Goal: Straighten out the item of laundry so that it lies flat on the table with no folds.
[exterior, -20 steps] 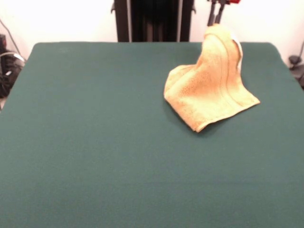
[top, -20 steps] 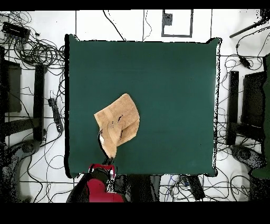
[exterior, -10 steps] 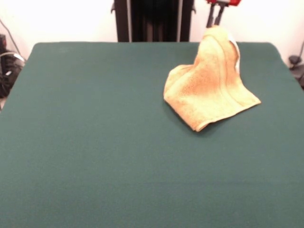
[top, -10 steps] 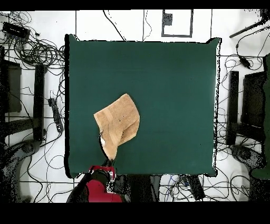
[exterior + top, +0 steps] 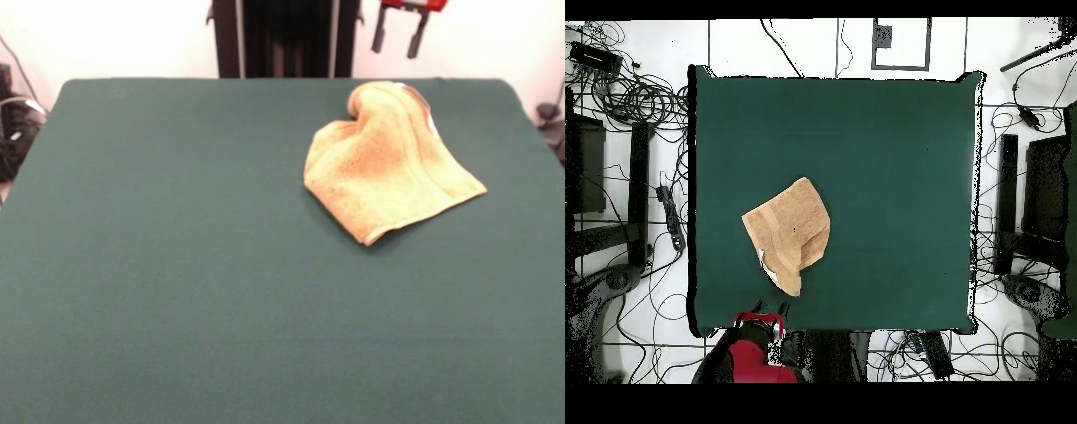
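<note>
A wide dark green counter [image 5: 177, 283] fills the front view, and nearly all of it is bare. The towel [image 5: 388, 163] lies on the right side of the counter, toward the far edge, and it is not flat. It is doubled over on itself, with a rounded hump at its far end and a folded corner pointing toward the near side. A sliver of white label [image 5: 430, 113] shows along its right edge.

The hand [image 5: 398, 35] hangs above the far right edge of the counter, just beyond the towel and clear of it. Its two fingers stand apart and nothing is between them.

The risks, as a judgement: the layers are stacked, so a pinch at the hump could catch two plies together and only shift the bundle without opening the fold. The towel also sits close to the far edge, so a pull toward that edge could drag part of it off the counter. A grip on the thin label could slip.
</note>
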